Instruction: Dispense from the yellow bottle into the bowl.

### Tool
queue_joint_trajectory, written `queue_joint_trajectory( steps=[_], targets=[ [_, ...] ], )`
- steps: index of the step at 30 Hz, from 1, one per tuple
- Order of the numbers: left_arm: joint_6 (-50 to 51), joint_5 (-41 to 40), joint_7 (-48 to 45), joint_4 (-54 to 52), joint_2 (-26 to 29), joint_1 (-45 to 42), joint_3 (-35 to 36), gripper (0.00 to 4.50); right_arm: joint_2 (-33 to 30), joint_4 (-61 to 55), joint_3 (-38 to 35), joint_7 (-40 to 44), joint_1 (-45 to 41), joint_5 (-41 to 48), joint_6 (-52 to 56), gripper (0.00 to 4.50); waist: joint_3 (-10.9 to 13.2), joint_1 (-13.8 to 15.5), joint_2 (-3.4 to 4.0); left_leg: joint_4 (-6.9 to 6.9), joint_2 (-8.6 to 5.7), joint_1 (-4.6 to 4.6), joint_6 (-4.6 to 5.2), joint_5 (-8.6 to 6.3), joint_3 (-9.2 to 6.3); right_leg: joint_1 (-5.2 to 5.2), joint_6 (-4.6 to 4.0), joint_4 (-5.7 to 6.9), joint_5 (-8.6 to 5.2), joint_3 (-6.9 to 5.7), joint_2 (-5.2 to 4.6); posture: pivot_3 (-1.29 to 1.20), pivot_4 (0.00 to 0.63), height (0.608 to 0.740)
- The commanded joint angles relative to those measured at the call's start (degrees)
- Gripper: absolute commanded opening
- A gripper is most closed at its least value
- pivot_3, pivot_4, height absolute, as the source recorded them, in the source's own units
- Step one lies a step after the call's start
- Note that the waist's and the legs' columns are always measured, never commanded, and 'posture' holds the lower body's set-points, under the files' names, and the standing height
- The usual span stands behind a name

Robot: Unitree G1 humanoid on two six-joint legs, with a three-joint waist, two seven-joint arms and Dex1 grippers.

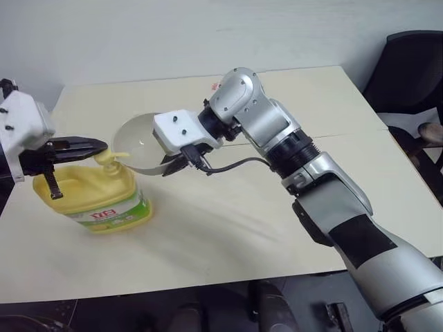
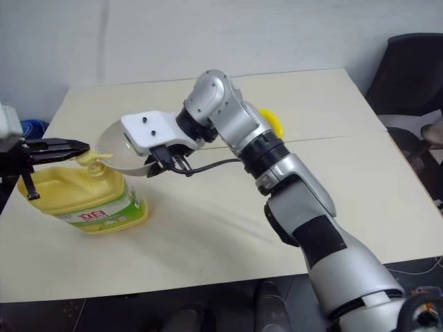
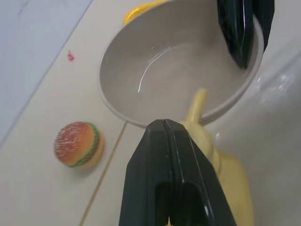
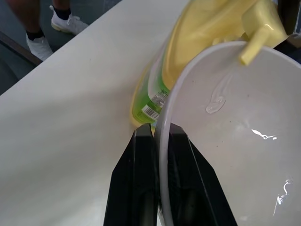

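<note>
Two closed grippers: the right gripper (image 4: pixel 157 136) pinches the bowl (image 4: pixel 244 141) rim, so keep it beneath the spout while the clenched left gripper (image 1: pixel 93 146) presses the yellow bottle (image 1: pixel 97 197) pump squarely.

It looks like an office or lab room. A pale wooden table (image 1: pixel 228 228) stands against a plain white wall (image 1: pixel 173 34). A black office chair (image 1: pixel 408 69) sits at about two o'clock.

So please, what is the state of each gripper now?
Left gripper: shut, on the yellow bottle's pump.
Right gripper: shut on the bowl's rim.
</note>
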Motion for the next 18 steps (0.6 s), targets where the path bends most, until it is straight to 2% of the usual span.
queue_joint_trajectory(
  steps=[1,7,8,10,15,18],
  targets=[
    [10.16,-8.56,-0.72,0.10,3.33,-4.75,5.37,0.03,-2.31,-6.48,-2.03,1.89,1.97,2.31,1.80,0.00,0.11,-0.17,-0.27,0.03,-0.01,-0.16,0.00,0.00,-0.04,-0.12,0.00,-0.01,0.00,-0.04,0.00,0.00,0.150,0.740],
    [17.16,-10.51,-1.14,0.69,5.89,-6.23,11.75,0.03,-7.53,-16.02,-2.11,0.80,9.54,3.92,6.57,0.00,0.22,-0.41,-0.44,0.06,-0.03,-0.51,-0.01,0.00,-0.30,-0.24,0.01,-0.21,0.00,-0.34,0.03,0.00,0.150,0.740],
    [18.04,-10.59,-1.01,0.61,5.98,-6.03,12.75,0.20,-8.74,-17.92,-2.13,0.39,11.46,4.05,7.30,0.00,0.23,-0.40,-0.44,0.05,-0.03,-0.52,-0.01,0.00,-0.31,-0.23,0.00,-0.24,0.00,-0.37,0.04,0.00,0.150,0.740],
    [20.29,-11.13,-1.19,0.57,6.04,-5.61,15.15,0.61,-11.90,-21.93,-2.16,-0.25,16.56,4.06,8.17,0.00,0.24,-0.31,-0.46,0.08,-0.03,-0.55,-0.01,0.00,-0.29,-0.23,0.01,-0.26,0.00,-0.37,0.04,0.00,0.150,0.740],
    [27.15,-12.97,-0.37,-1.39,5.30,-4.38,22.54,2.21,-20.86,-31.38,-2.62,-2.76,31.12,3.08,9.21,0.00,0.41,0.43,-0.68,0.26,-0.03,-0.60,-0.01,0.00,-0.16,-0.15,0.02,-0.25,0.01,-0.36,0.04,0.00,0.150,0.740],
    [30.52,-13.69,-0.91,-4.14,4.47,-2.22,26.78,3.14,-23.49,-32.24,-4.25,-9.64,38.88,0.55,6.35,0.00,0.45,0.73,-0.69,0.32,-0.02,-0.55,-0.01,0.01,-0.07,-0.15,0.04,-0.20,0.02,-0.25,0.04,0.00,0.150,0.740]
  ],
)
